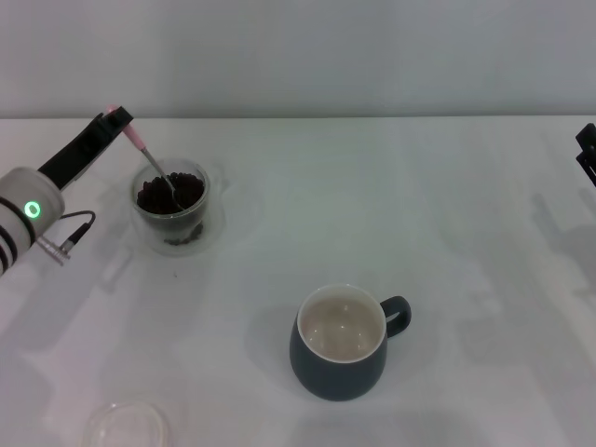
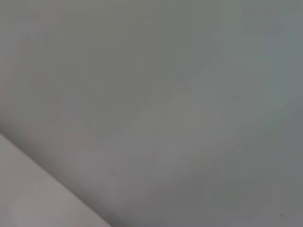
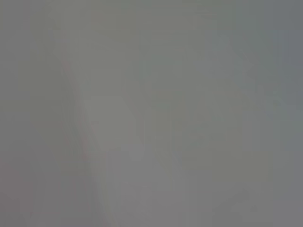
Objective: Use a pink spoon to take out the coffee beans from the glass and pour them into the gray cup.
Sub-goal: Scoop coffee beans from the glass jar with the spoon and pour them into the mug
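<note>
White table (image 1: 447, 186) carries glass (image 1: 170, 207) and gray cup (image 1: 340, 345); left pincer (image 1: 119, 119) pinches pink spoon (image 1: 149, 160).

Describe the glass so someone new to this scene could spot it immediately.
On the white table, look to the robot's left, far from the gray cup. The glass is small, clear and round, holds dark coffee beans, and has the pink spoon standing in it.
</note>
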### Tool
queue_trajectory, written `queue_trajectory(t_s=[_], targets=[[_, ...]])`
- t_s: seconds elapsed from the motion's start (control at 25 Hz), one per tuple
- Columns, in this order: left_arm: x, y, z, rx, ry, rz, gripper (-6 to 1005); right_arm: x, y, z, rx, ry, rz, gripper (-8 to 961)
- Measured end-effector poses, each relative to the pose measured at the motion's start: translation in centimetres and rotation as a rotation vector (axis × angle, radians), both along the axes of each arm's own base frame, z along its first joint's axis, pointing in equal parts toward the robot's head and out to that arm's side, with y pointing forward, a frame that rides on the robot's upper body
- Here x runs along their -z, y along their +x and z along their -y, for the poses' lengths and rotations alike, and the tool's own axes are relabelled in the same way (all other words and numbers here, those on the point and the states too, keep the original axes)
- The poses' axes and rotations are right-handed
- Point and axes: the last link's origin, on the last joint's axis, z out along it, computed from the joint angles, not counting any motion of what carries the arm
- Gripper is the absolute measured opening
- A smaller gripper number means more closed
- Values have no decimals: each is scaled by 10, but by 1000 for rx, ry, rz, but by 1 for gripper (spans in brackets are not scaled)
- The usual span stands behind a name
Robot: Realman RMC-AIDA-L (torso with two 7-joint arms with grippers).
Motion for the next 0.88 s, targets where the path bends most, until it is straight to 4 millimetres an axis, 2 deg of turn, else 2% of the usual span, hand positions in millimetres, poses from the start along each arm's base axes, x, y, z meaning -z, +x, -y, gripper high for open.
queue_trajectory(t_s=[0.36, 0.88], targets=[[-3, -14, 8, -63, 6, 76, 126, -1, -1, -1, -3, 1, 3, 814], [-10, -19, 15, -72, 34, 163, 127, -1, -1, -2, -6, 1, 4, 815]])
